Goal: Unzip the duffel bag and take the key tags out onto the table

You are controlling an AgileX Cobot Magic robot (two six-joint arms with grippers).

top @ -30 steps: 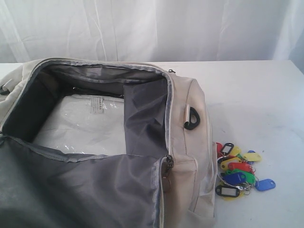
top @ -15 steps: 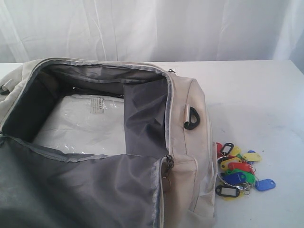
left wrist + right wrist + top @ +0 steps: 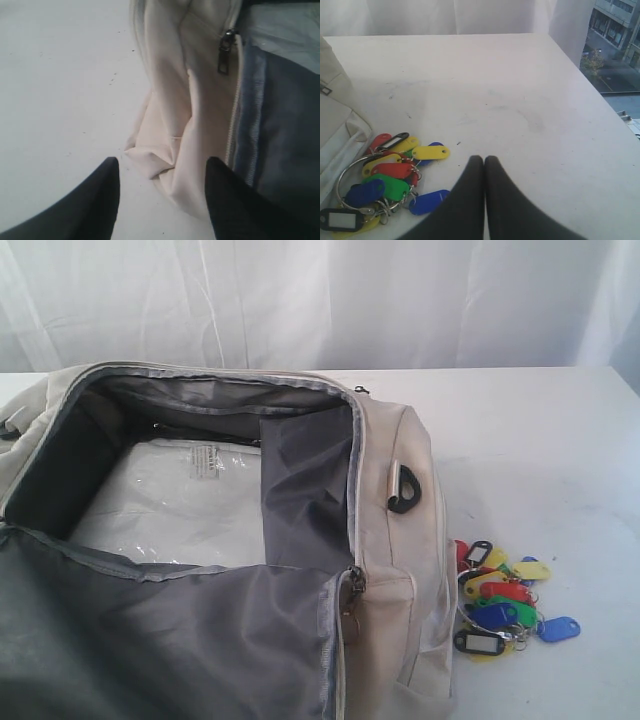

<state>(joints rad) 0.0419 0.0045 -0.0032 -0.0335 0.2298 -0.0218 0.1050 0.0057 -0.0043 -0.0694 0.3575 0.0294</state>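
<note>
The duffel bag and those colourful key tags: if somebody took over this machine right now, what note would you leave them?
Left gripper: open, holding nothing, at the end of the duffel bag.
Right gripper: shut, empty, over the table beside the key tags.
Bag: unzipped, mouth wide open; a clear-wrapped white packet lies inside.
Key tags: in a bunch on the table, right next to the bag's side.
Done: bag unzipped, tags out on the table.
Left: nothing that shows; the job looks finished.
</note>
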